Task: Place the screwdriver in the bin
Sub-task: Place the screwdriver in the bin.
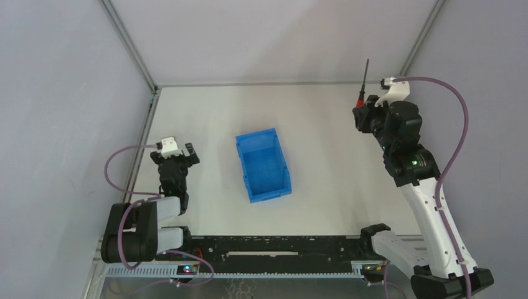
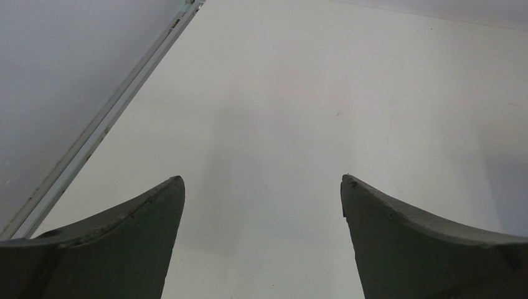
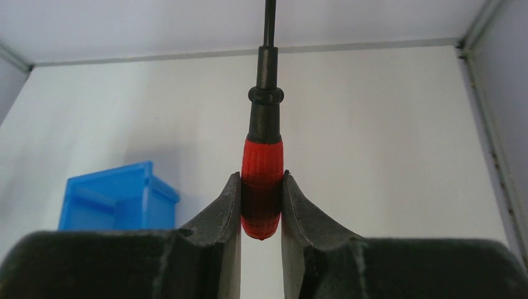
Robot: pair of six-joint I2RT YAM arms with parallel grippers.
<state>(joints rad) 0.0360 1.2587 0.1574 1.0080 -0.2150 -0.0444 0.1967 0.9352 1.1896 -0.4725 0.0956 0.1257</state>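
Note:
My right gripper [image 3: 261, 180] is shut on the red handle of the screwdriver [image 3: 262, 180], whose thin black shaft points straight out past the fingertips. From above, the screwdriver [image 1: 362, 87] is held in the air at the far right, shaft toward the back wall, in the right gripper [image 1: 359, 107]. The blue bin [image 1: 263, 164] stands empty in the middle of the table, well to the left of that gripper; its corner shows as the bin [image 3: 115, 196] in the right wrist view. My left gripper [image 1: 179, 151] hangs open at the left, and the left gripper [image 2: 262, 180] has only bare table between its fingers.
Grey enclosure walls rise on the left, back and right. A metal frame rail [image 1: 144, 134] runs along the table's left edge, close to the left arm. A black bar [image 1: 274, 246] with both arm bases lies along the near edge.

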